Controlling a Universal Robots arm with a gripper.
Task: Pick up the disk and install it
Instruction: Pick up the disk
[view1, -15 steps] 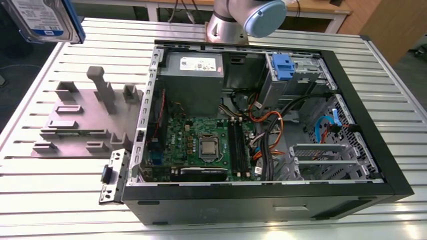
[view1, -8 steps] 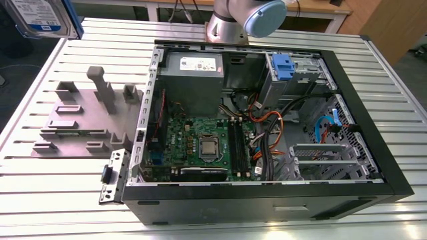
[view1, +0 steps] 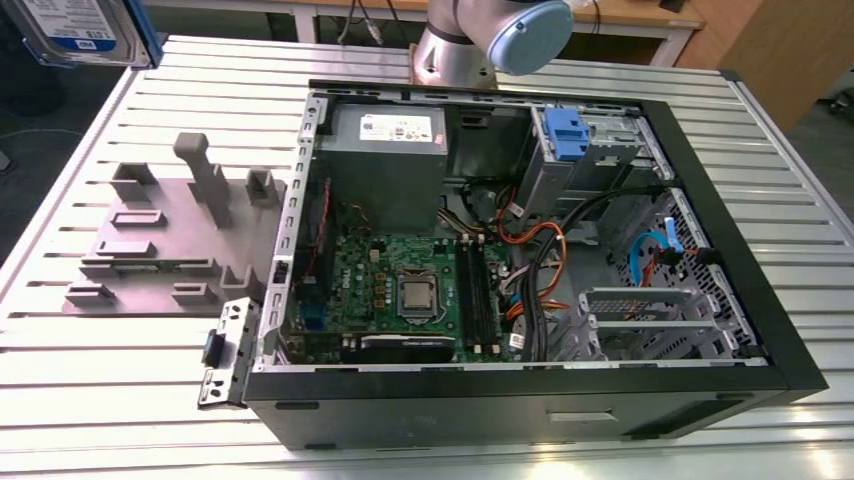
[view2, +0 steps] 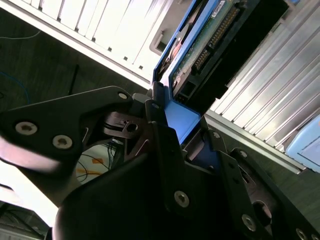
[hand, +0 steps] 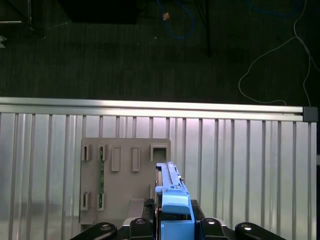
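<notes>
The slatted surface (view1: 120, 400) carries the open case (view1: 747, 300) and a grey fixture (view1: 147, 250). The disk (view1: 74, 28) hangs at the exterior view's upper left, clear of both, so pickup looks done and install not. Seating it likely calls for squaring its rails to the cage (view1: 601, 160). In both wrist views the tool (view2: 182, 127) is clamped on the disk's blue frame, while the exterior view shows the case's inside.
</notes>
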